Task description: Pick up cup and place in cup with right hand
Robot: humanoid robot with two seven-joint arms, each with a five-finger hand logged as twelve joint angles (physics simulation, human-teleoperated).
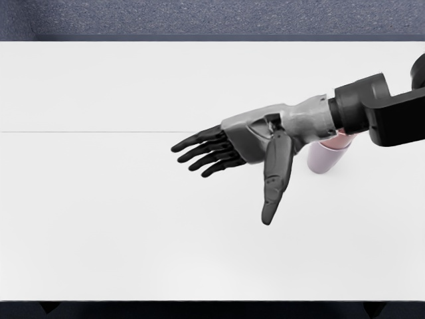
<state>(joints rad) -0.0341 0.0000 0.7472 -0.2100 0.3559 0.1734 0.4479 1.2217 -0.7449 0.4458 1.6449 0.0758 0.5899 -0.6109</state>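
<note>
My right hand (232,183) reaches in from the right edge over the middle of the table, its fingers spread and holding nothing, thumb pointing toward the near side. Partly under the wrist, on the right, stands a pale lilac cup (323,159). A reddish-pink cup (343,139) shows at the lilac one's upper end and seems to sit inside it; the wrist and forearm cover much of it, so how deep it sits I cannot tell.
The white table (99,212) spans the view, with a thin seam line across its left part. Its far edge runs near the top and its near edge near the bottom. Blue-grey speckled floor (199,18) lies beyond.
</note>
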